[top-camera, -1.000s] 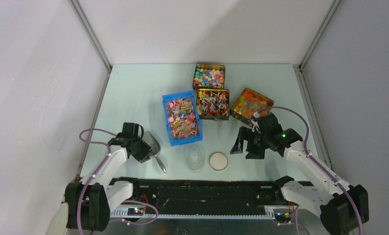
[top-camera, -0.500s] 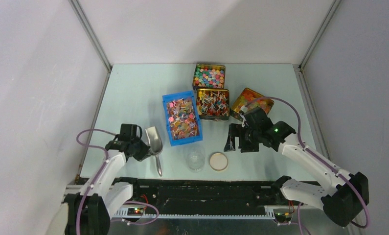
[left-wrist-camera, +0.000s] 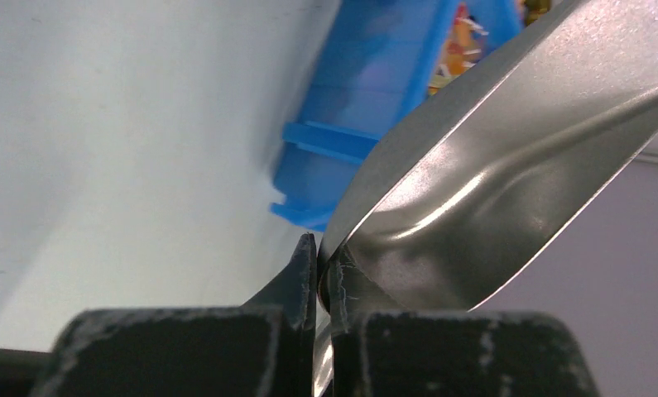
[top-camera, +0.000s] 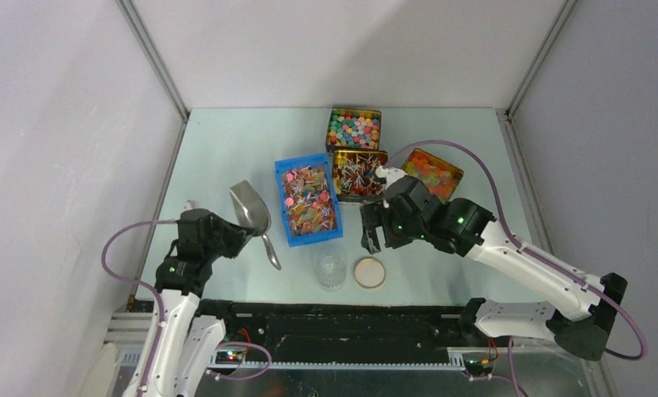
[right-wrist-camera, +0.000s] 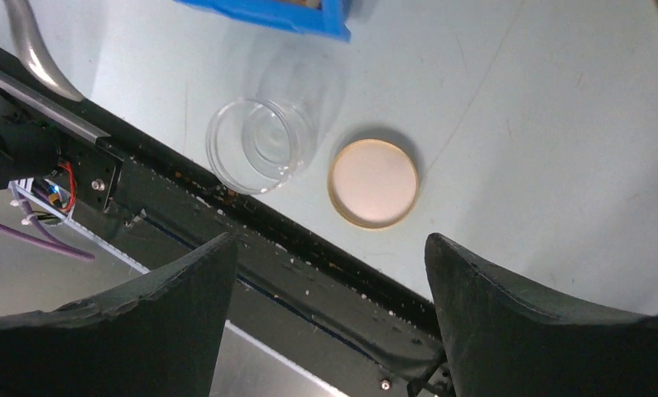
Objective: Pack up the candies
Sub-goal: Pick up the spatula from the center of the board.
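1. Left tool [left-wrist-camera: 319,269]: clamped shut on the scoop [top-camera: 252,212] at the neck, where handle meets bowl. Scoop looks empty, bowl tipped up.
2. Key relation: the candies [top-camera: 309,200] lie right of the scoop, in the blue bin [top-camera: 280,207] just beside it. Scoop's long axis runs near-to-far along the bin's left wall, w/ bowl at the far end and handle trailing near-right. Left arm's the nearer one. My guess: the bowl has to swing right & dip in.
3. Jar [top-camera: 331,266]: clear, upright, open, empty, on the table [top-camera: 218,149] in front of the bin. Lid [top-camera: 370,272] lies flat just right of it, apart.
4. Mid tin [top-camera: 335,175]: small lollipops. Far tin [top-camera: 329,131]: round balls. Right tin [top-camera: 460,174]: jelly pieces, partly behind the right arm.
5. Right tool [top-camera: 372,236]: jaws wide, holding nothing, hovering above jar & lid.
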Controlling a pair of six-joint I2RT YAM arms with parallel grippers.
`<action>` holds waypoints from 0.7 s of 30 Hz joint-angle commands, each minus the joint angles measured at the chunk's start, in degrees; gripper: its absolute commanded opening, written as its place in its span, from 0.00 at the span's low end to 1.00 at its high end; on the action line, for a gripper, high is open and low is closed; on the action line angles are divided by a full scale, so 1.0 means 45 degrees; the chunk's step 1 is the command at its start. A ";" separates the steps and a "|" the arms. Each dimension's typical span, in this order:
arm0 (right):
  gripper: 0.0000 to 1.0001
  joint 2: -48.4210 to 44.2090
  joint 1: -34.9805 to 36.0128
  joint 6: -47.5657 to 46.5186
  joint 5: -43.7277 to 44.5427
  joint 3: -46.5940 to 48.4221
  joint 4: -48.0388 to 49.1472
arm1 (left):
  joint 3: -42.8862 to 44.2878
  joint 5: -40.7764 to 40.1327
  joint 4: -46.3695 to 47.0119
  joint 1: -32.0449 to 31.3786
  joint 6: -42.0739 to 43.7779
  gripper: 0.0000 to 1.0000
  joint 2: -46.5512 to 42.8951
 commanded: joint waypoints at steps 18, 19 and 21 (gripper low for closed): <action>0.84 0.7401 0.6027 -0.4002 0.4635 0.8161 0.0269 | 0.1236 0.0840 -0.3021 0.0065 -0.7081 0.00 -0.0907; 0.83 0.7576 0.6124 -0.4127 0.4613 0.8412 0.0306 | 0.1178 0.0869 -0.3086 0.0070 -0.7161 0.00 -0.0957; 0.79 0.8039 0.6345 -0.4415 0.4565 0.8736 0.0285 | 0.1033 0.0994 -0.3314 0.0066 -0.7531 0.00 -0.1126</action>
